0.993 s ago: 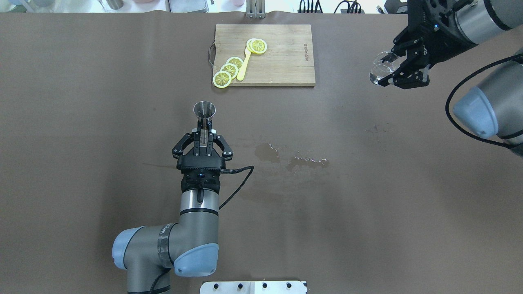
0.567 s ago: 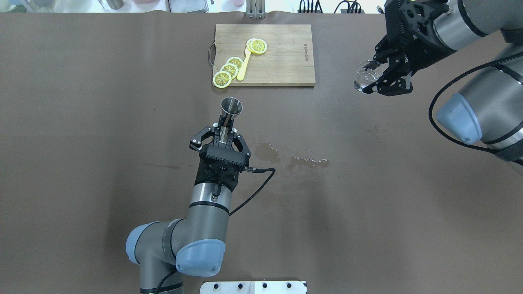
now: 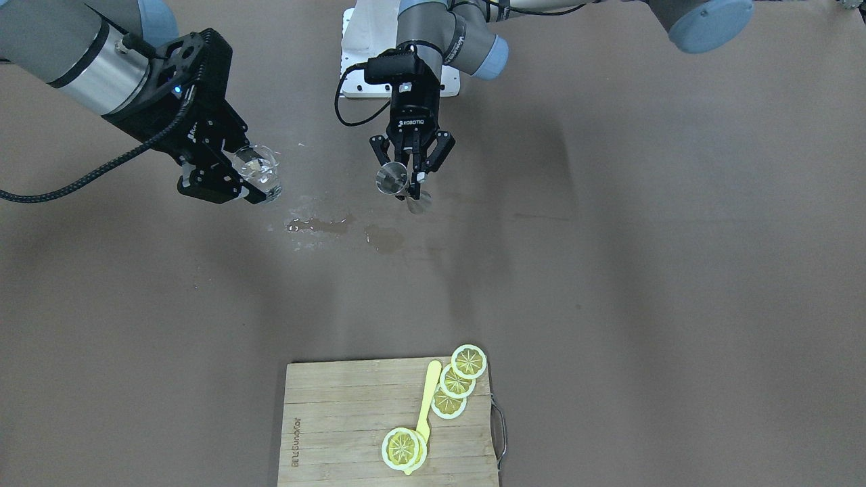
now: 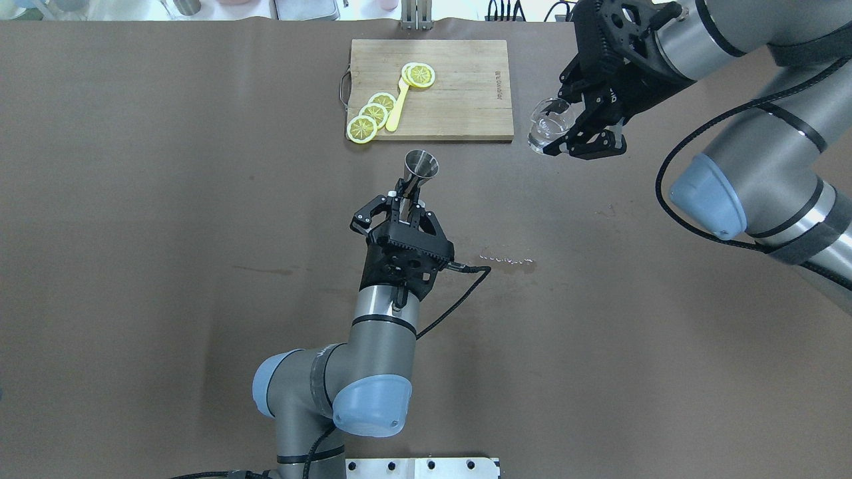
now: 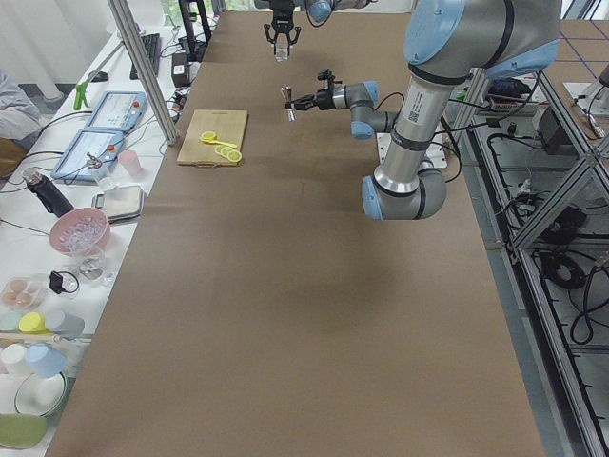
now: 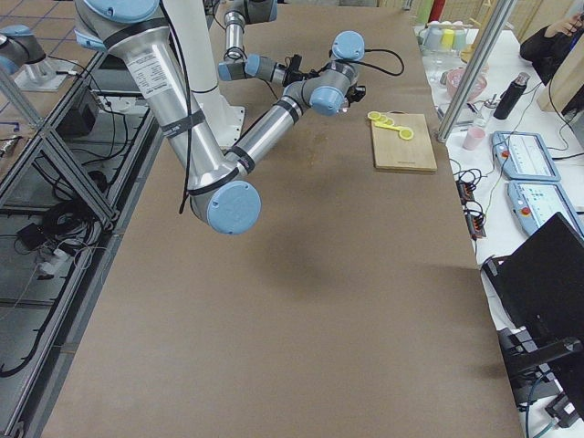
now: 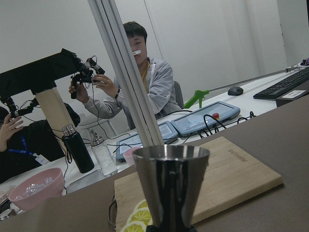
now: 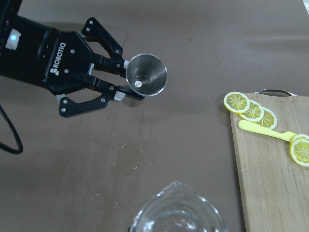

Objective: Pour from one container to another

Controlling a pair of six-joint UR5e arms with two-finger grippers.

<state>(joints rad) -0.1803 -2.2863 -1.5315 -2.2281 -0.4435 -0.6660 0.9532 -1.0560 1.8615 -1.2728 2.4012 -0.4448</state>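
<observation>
- The steel jigger (image 4: 421, 163) stands upright with its open mouth up, lifted clear of the table (image 4: 133, 199) and just in front of the cutting board's near edge in the overhead view.
- The left gripper (image 4: 404, 199) reaches in from the robot's side and pinches the jigger's narrow waist between its two fingers. The upper cup pokes out past the fingertips.
- From the right wrist camera the jigger's rim (image 8: 146, 75) reads as a full circle, with the fingers clamped just beneath it.
- The clear glass cup (image 4: 549, 125), with a small pouring lip, hangs in the air well to the robot's right of the jigger, just off the cutting board's right-hand corner.
- The right gripper (image 4: 564, 128) has its fingers closed around the glass's sides.
- The wooden cutting board (image 4: 466, 100) lies at the table's far side, carrying lemon slices (image 4: 373, 113) and a yellow spoon (image 4: 398, 106).
- A small wet patch (image 4: 506, 258) marks the cloth between the two arms.
</observation>
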